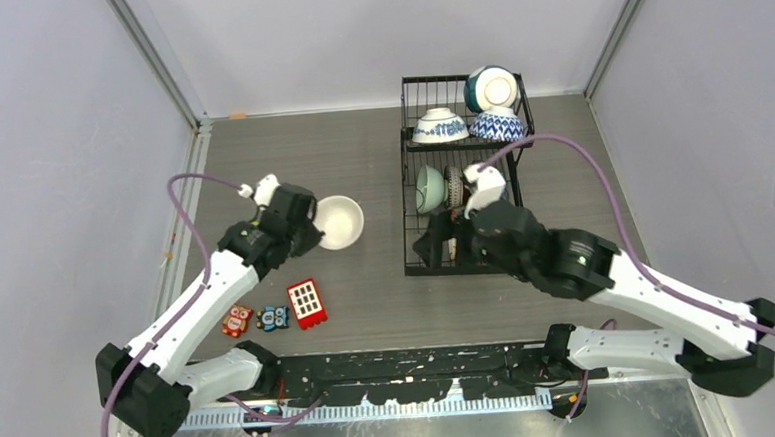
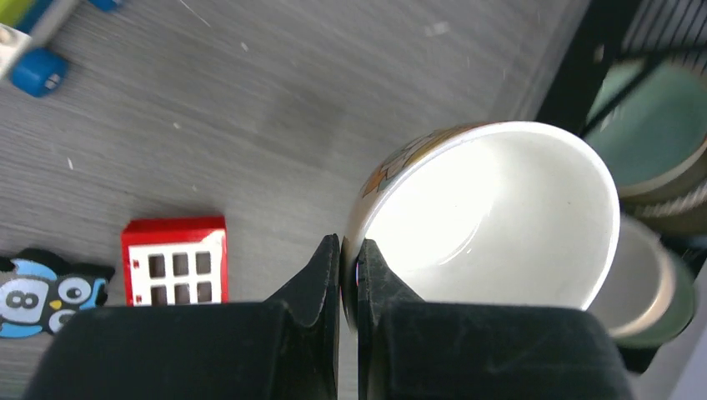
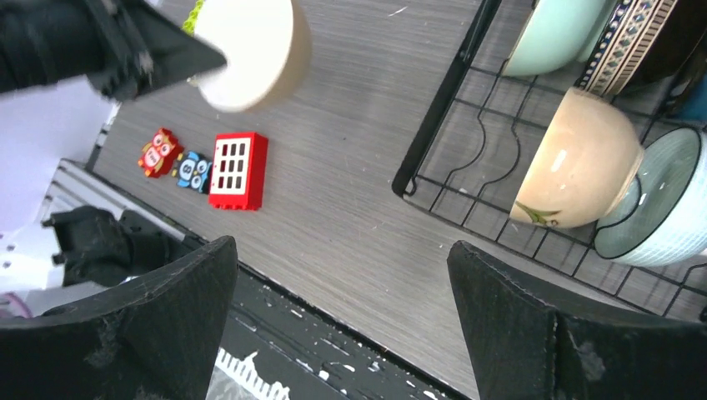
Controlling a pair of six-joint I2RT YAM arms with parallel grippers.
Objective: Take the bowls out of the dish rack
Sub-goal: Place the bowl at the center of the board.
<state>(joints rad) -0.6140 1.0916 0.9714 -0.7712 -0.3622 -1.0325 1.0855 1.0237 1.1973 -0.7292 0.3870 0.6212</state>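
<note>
Left gripper (image 2: 348, 250) is clamped on the rim of the cream bowl (image 2: 492, 217): one finger inside the wall, one outside, and no gap shows. The bowl has a white inside and an orange-brown pattern on the outside, and it's tilted in the wrist view. In the top view the left gripper (image 1: 309, 228) holds the cream bowl (image 1: 341, 221) mouth-up, left of centre and off the dish rack (image 1: 408, 177). Its foot is clear of the table (image 1: 360, 150). The right wrist view shows the cream bowl (image 3: 250, 50) at upper left.

Right gripper (image 3: 340, 246) has its fingers wide apart with nothing between them. In the top view the right gripper (image 1: 443, 244) sits over the near left part of the rack's lower tier.

In the right wrist view, the dish rack (image 3: 442, 92) fills the right side:
- A beige bowl (image 3: 579, 162) stands on edge, with a light teal bowl (image 3: 659, 200) touching it on the right.
- A pale green bowl (image 3: 554, 33) is at top, with a band-rimmed bowl (image 3: 625, 42) just beside it.

On the upper tier in the top view:
- A blue-and-white bowl (image 1: 439, 126) is on the left.
- A dark teal bowl (image 1: 489, 86) stands above a blue zigzag bowl (image 1: 499, 126) on the right.

A red window block (image 1: 307, 303) lies at lower centre-left. An orange owl block (image 1: 237, 320) and a blue owl block (image 1: 272, 318) sit just left of it.
</note>
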